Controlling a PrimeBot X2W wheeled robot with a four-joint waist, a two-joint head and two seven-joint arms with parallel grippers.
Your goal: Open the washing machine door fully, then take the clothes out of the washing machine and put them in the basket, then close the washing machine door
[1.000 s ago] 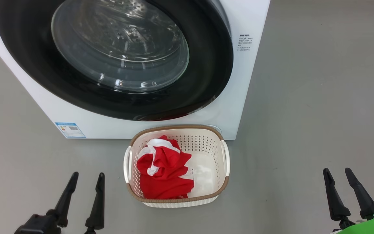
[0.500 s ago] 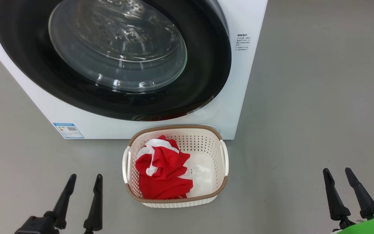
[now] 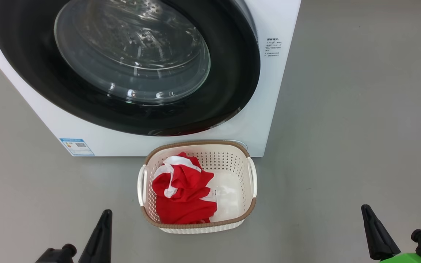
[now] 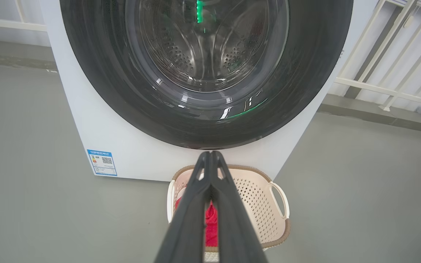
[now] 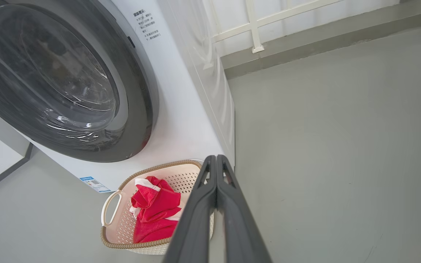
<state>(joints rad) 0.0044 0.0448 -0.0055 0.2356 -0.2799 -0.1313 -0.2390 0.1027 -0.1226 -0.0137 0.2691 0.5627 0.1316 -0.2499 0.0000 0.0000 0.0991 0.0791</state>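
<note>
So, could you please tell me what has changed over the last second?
The left gripper and the right gripper both closed on nothing and dropped lower in the head view. The washing machine door stayed shut, and the clothes stayed in the basket.

The head view looks steeply down at the floor (image 3: 360,109), with the washer (image 3: 254,128) at upper left and the basket (image 3: 196,143) at lower centre. The left wrist view sits low and close, squarely facing the door (image 4: 305,73), with the basket at bottom centre. The right wrist view is tilted and looks from the right, with the basket at lower left. All three share the door, the basket and the blue label (image 3: 77,146).
</note>
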